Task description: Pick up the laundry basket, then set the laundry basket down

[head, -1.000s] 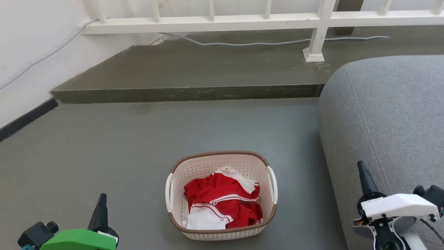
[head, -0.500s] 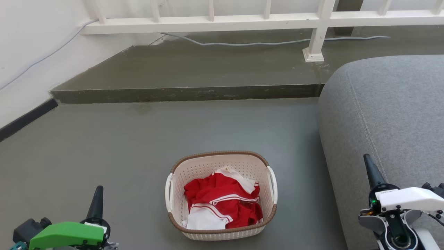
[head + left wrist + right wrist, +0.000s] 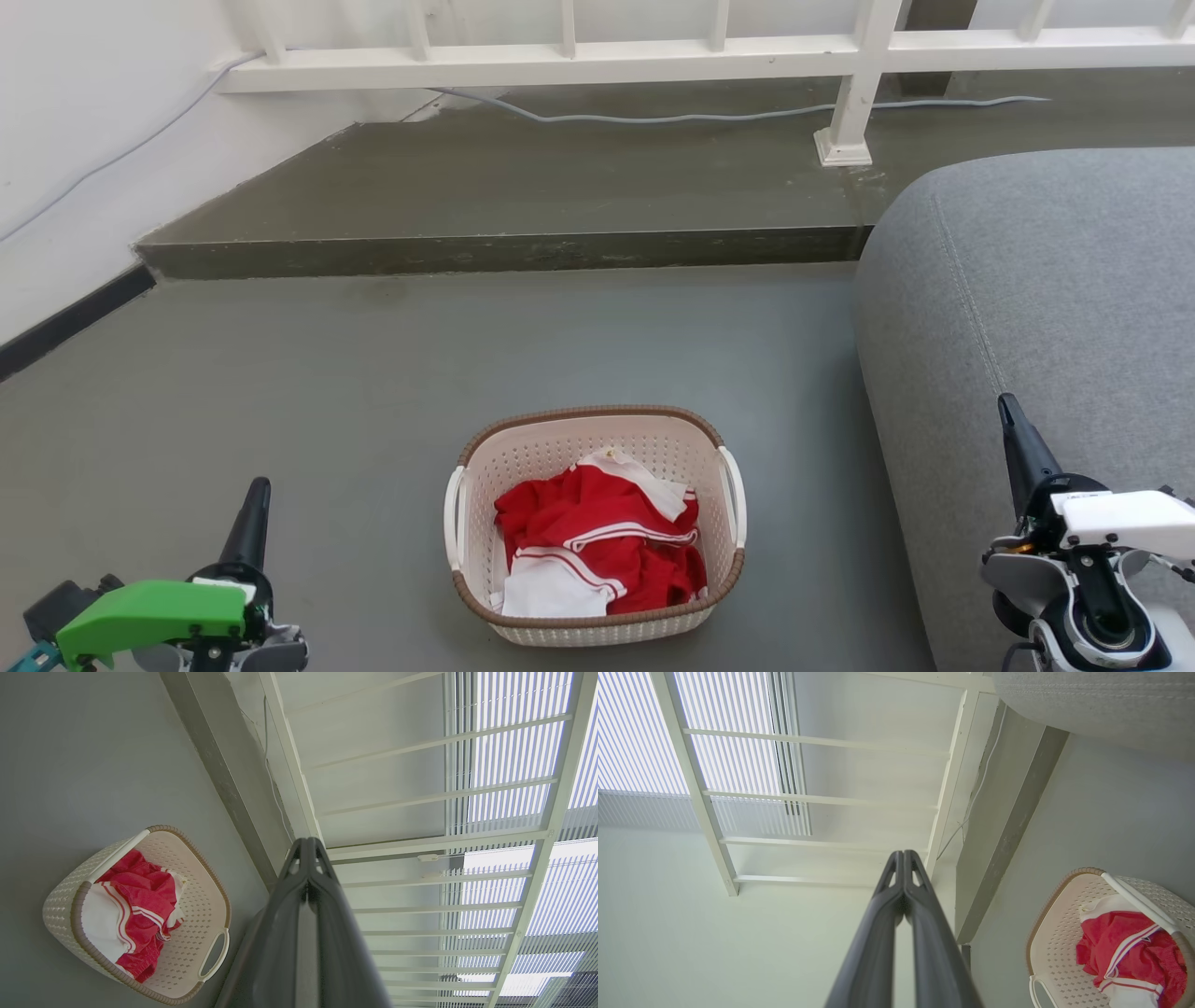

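Head view: the laundry basket (image 3: pixel 597 637) stands upright on the grey floor (image 3: pixel 373 373), near the sofa (image 3: pixel 1027 280) and well short of the raised step (image 3: pixel 504 252). It sits between the left gripper (image 3: pixel 254 509) and the right gripper (image 3: pixel 1018 443), apart from both. Each gripper's fingers are pressed together on nothing. Contents: one crumpled red-and-white garment (image 3: pixel 597 532), lying below the rim. Left wrist view: left gripper (image 3: pixel 307 847) tapers to a closed point, and the basket (image 3: pixel 196 914) is off to its lower left. Right wrist view: right gripper (image 3: pixel 903 856) likewise closed, with the basket (image 3: pixel 1059 933) at the lower right. Judgement: thin perforated plastic, so probably light and fairly stiff, though the walls may flex. The white side handles (image 3: pixel 454 518) look like the best hold, one per gripper. They are smooth, so they could slip.
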Tool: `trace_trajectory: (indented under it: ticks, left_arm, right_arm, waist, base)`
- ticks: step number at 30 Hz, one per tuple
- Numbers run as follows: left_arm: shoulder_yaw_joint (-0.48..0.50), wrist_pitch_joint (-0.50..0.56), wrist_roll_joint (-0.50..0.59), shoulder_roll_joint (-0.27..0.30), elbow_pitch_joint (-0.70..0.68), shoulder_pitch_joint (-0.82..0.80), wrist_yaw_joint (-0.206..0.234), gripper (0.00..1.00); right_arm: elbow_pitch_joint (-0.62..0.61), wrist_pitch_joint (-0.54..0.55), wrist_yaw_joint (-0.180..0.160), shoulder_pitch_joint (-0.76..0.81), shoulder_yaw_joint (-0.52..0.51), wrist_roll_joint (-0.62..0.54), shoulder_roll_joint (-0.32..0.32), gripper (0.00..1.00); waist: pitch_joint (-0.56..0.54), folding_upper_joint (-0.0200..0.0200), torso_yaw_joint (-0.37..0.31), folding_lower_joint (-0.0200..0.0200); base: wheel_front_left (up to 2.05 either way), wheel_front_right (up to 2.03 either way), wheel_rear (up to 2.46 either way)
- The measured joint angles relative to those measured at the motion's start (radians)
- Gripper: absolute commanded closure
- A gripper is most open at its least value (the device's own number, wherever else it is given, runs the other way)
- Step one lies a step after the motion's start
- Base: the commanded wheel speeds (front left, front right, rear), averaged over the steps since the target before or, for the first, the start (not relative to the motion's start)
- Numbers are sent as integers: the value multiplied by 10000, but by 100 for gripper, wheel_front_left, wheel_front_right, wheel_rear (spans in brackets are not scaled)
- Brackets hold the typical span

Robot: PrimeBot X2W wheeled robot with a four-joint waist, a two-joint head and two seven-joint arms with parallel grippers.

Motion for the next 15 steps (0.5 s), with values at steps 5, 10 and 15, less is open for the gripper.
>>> trace_trajectory:
  ticks: [5, 10, 15]
  left_arm:
    - [105, 102, -681, 40, 81, -58, -98, 100]
    - [159, 268, -1377, 79, 219, -252, -226, 100]
    - [192, 311, -1743, 113, 314, -356, -305, 100]
  right_arm:
    - [138, 134, 155, -96, -163, 683, -63, 100]
    - [236, 276, 291, -247, -280, 1361, -107, 100]
    - [320, 309, 374, -374, -368, 1751, -148, 100]
  waist:
    - [-1, 0, -3, 0]
    - [-1, 0, -5, 0]
    - [-2, 0, -7, 0]
  base:
    - [0, 0, 0]
    - [0, 0, 0]
    - [0, 0, 0]
